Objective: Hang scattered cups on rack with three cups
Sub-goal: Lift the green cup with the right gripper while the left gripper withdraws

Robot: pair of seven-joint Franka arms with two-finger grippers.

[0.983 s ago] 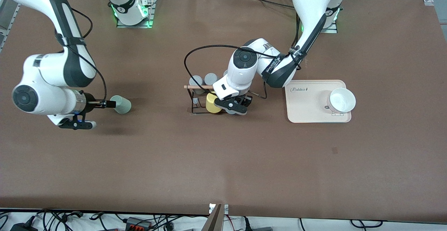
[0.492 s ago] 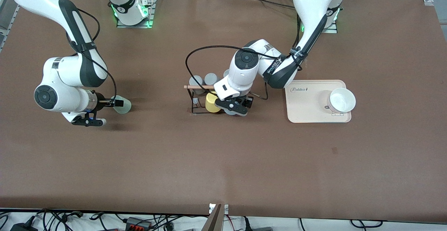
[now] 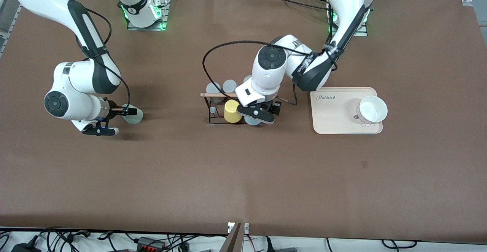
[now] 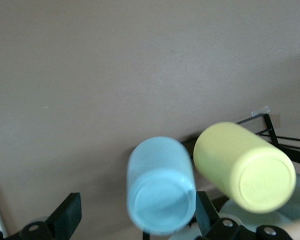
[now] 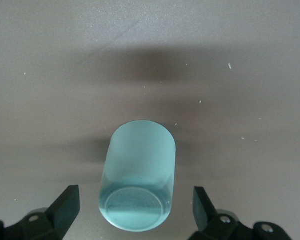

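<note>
- We see the right gripper [image 5: 132, 215] low over the table [image 3: 243, 176] toward the right arm's end, its jaws spread wide with the mint-green cup [image 5: 138, 175] standing upside down between them — nothing gripped, both fingers [image 5: 65, 207] clear of the cup's walls.
- The left gripper [image 4: 137, 220] hangs at the rack [image 3: 215, 109], jaws wide apart; the light blue cup [image 4: 161, 184] sits between its fingers without visible contact, so we judge it released and resting on a peg just beside the yellow cup [image 4: 245, 167].
- We judge the mint-green cup light and rigid, probably plastic: smooth, matte, slightly translucent walls, a gentle taper, a flat round base facing the right wrist camera.
- Smooth tapered sides can squirt out of a pinch, so we would close across the middle of the body, where the walls are nearly parallel, not near the rim.
- Standing upside down, it can tip; the fingers should meet both sides together.
- The light blue cup has the same shape and finish, the yellow cup a like form in an opaque colour.
- The rack is thin black wire with a pale wooden rod [image 3: 217, 94] across the top — light, so we judge it easy to nudge when a cup is lowered on.
- Grey cups [image 3: 222, 87] hang on the back of the rack; a beige tray [image 3: 335, 115] holding a white bowl [image 3: 373, 109] lies toward the left arm's end.
</note>
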